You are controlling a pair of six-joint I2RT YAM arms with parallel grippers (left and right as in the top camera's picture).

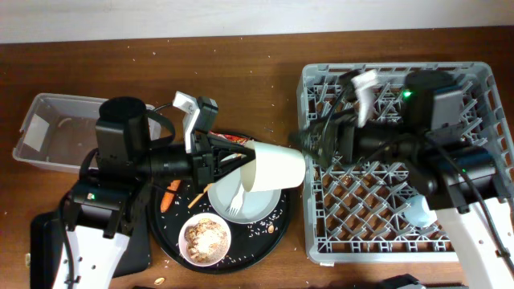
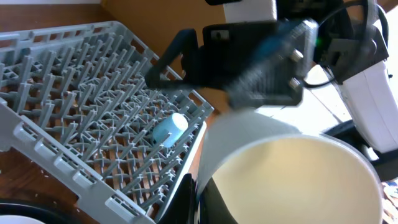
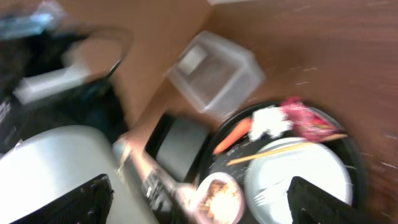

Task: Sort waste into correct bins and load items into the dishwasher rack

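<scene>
My left gripper (image 1: 215, 157) is shut on the rim of a large white cup (image 1: 277, 167) and holds it on its side above the round plate (image 1: 261, 202); the left wrist view shows the jaws (image 2: 199, 202) pinching the cup wall (image 2: 292, 174). My right gripper (image 1: 309, 147) is open and empty, just right of the cup, over the left edge of the grey dishwasher rack (image 1: 482, 80). Its blurred wrist view shows spread fingers (image 3: 199, 199) and the cup (image 3: 56, 174). A light blue cup (image 1: 419, 213) lies in the rack. The plate carries a white fork (image 1: 236, 205).
The round black tray (image 1: 173, 245) holds a bowl of food scraps (image 1: 206, 238), a carrot (image 1: 167, 197), chopsticks (image 1: 197, 195), a red wrapper (image 3: 305, 118) and a tissue (image 3: 270, 121). The clear tub (image 1: 56, 128) sits far left. The flat black tray (image 1: 48, 241) sits front left.
</scene>
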